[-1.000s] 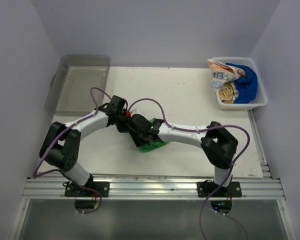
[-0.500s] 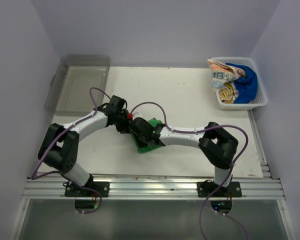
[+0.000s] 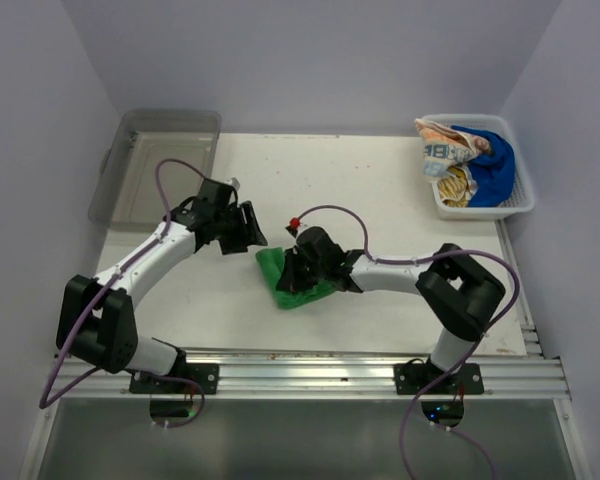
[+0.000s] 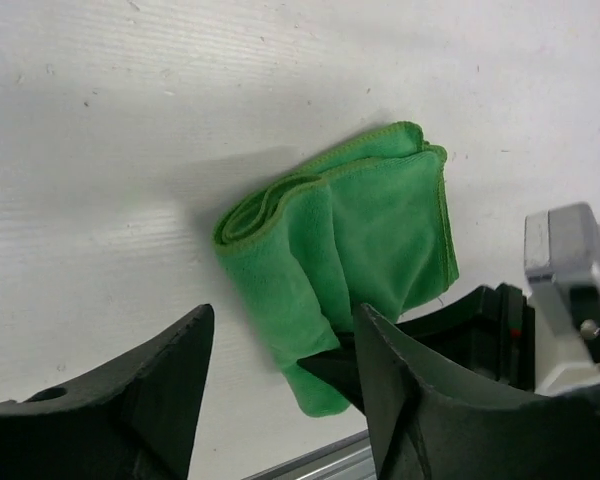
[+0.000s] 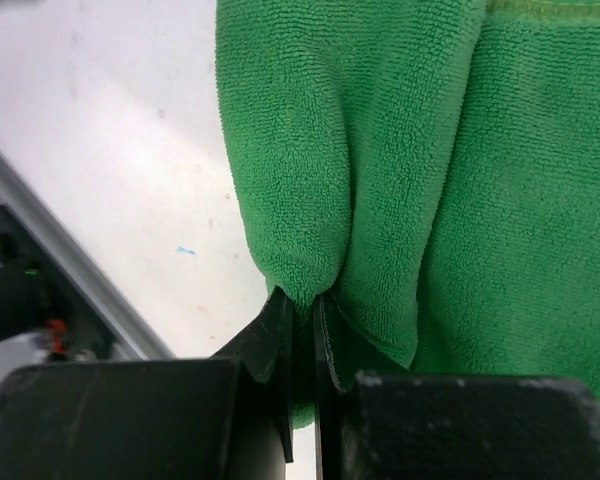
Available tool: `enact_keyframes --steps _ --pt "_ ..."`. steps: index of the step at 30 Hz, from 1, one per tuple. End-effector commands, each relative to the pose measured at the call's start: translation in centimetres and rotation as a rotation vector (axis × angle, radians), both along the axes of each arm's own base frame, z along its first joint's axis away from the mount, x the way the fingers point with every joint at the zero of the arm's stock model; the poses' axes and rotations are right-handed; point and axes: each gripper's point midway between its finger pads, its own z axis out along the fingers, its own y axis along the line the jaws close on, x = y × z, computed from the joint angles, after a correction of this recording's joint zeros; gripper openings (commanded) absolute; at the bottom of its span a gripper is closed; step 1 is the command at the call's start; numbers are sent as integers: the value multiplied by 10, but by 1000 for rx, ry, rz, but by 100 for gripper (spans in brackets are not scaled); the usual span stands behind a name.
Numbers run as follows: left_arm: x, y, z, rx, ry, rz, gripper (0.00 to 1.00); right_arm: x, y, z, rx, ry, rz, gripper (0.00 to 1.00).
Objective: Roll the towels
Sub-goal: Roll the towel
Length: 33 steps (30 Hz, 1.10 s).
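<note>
The green towel (image 3: pixel 274 272) lies folded into a loose roll on the table's middle, and in the left wrist view the green towel (image 4: pixel 365 225) shows layered ends. My right gripper (image 3: pixel 296 279) reaches in from the right and is shut on it. In the right wrist view the gripper (image 5: pixel 302 303) pinches a fold of the green towel (image 5: pixel 400 150). My left gripper (image 3: pixel 244 229) hangs open just left of the towel, apart from it. Its jaws (image 4: pixel 285 315) stand wide with nothing between them. The orange-and-white towel (image 3: pixel 438 141), blue towel (image 3: pixel 493 166) and yellow-tan towel (image 3: pixel 456 186) are heaped in a basket.
The white basket (image 3: pixel 521 206) stands at the back right corner. A clear plastic bin (image 3: pixel 130 198) sits at the back left. The metal rail (image 3: pixel 300 372) runs along the near edge. Purple cables loop over both arms.
My left gripper has opened, let go of the green towel and drawn back to the left. My right gripper has shut on the towel and turned in place.
</note>
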Motion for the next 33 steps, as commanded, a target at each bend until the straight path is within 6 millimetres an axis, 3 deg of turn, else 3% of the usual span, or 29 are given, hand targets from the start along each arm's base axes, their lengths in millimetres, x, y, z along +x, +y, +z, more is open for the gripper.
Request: enact_keyframes --steps 1,2,7,9,10,11,17,27,31,32,33 --pt "-9 -3 -3 -32 -8 -45 63 4 15 42 275 76 13 0" --pt "-13 -4 -6 -37 3 -54 63 4 14 43 299 88 15 0" --pt "-19 -15 -13 -95 11 -95 82 3 11 44 391 138 27 0" --pt "-20 -19 -14 -120 8 -103 83 2 9 42 434 191 20 0" --pt "-20 -22 -14 -131 4 -108 83 6 12 51 495 171 31 0" --pt "-21 -23 -17 -139 13 -106 83 3 9 41 514 236 8 0" --pt "-22 -31 -31 -178 33 -123 81 6 4 43 658 301 -8 0" --pt "-16 -42 -55 -157 70 -129 59 5 -2 29 639 323 -27 0" --pt "-12 -46 -56 -134 74 -125 30 3 -5 22 602 335 -39 0" --pt "-15 -44 -58 -124 89 -119 14 5 -6 22 583 307 -37 0" --pt "-14 -42 -58 -113 87 -107 8 6 -7 20 557 301 -42 0"
